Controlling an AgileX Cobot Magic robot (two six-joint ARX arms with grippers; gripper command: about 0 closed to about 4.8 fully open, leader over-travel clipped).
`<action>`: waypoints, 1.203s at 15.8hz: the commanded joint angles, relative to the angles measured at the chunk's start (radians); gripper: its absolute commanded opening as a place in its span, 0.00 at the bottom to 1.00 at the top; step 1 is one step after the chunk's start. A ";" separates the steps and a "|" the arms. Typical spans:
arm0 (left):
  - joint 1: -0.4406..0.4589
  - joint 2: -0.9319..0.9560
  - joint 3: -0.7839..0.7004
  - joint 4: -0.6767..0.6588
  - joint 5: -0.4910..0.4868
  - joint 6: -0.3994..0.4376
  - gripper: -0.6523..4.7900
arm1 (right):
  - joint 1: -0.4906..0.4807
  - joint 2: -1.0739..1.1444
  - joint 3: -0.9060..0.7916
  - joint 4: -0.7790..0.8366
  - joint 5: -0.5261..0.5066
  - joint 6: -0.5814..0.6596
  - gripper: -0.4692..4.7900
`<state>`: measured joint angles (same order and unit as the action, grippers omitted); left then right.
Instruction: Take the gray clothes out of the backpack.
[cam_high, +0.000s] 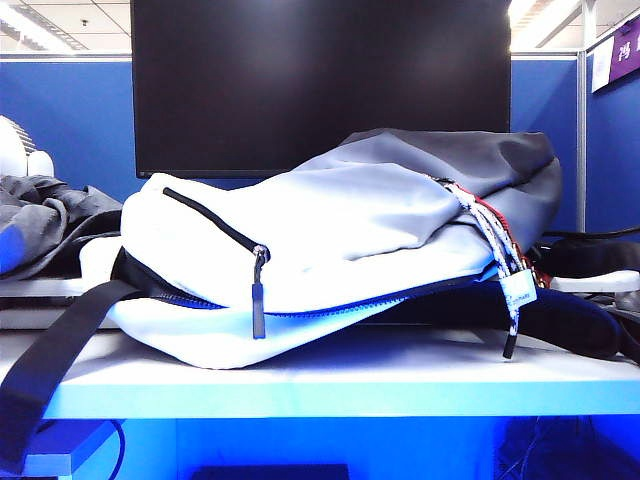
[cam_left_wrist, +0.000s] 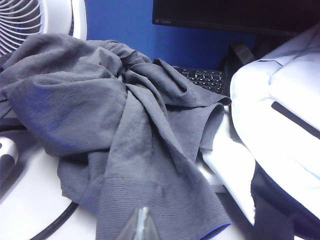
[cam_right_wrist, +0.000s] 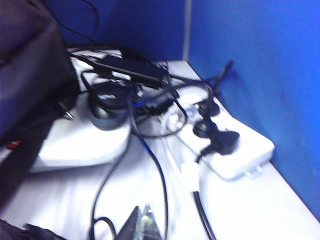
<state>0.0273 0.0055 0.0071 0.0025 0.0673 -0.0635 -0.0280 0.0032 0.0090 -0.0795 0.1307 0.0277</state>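
Gray clothes (cam_left_wrist: 125, 130), a wrinkled charcoal bundle, lie on the white desk (cam_high: 400, 375) just beside the large white-and-gray fabric backpack (cam_high: 340, 240), before blue partitions and a dark monitor (cam_high: 320, 80). Left gripper (cam_left_wrist: 142, 225) above the clothes and right gripper (cam_right_wrist: 142, 222) above black cables (cam_right_wrist: 150, 150) are both closed, empty.

White and light gray are shown on the backpack (cam_high: 340, 240), dark gray on top; charcoal ribbing with a blue edge on the clothes (cam_left_wrist: 115, 130).
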 joint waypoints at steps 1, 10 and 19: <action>0.000 -0.002 0.000 0.006 0.000 0.004 0.11 | 0.050 -0.002 -0.002 0.031 -0.029 -0.010 0.08; 0.000 -0.002 0.000 0.006 0.000 0.004 0.11 | 0.078 -0.002 -0.002 0.020 -0.028 -0.004 0.08; 0.000 -0.002 0.000 0.006 0.000 0.004 0.11 | 0.078 -0.002 -0.002 0.020 -0.028 -0.004 0.08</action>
<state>0.0273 0.0055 0.0071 0.0021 0.0673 -0.0635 0.0494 0.0032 0.0090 -0.0700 0.1043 0.0219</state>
